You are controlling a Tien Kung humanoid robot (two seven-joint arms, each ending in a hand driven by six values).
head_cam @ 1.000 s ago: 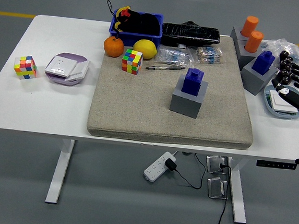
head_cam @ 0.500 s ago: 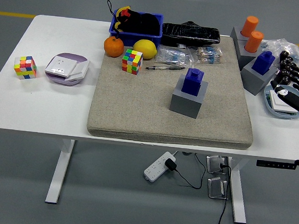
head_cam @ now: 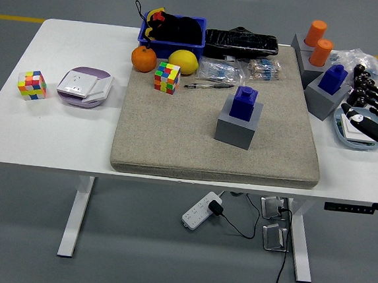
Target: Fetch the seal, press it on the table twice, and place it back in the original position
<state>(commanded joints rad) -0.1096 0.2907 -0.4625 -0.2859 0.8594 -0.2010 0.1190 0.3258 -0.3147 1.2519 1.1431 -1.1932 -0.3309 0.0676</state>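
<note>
One blue block-shaped seal (head_cam: 244, 103) stands upright in its grey square holder (head_cam: 238, 124) near the middle of the beige fabric mat (head_cam: 176, 140). Well apart from it, at the table's right edge, the robot's right hand (head_cam: 370, 110) hovers with fingers loosely spread, holding nothing, above a round light-blue dish (head_cam: 348, 135).

Clutter on a white table (head_cam: 57, 130) and its beige felt mat (head_cam: 169, 140).
A round orange (head_cam: 143, 59) sits near a yellow lemon (head_cam: 183, 61); a multicoloured puzzle cube (head_cam: 167, 77) stands just before them.
</note>
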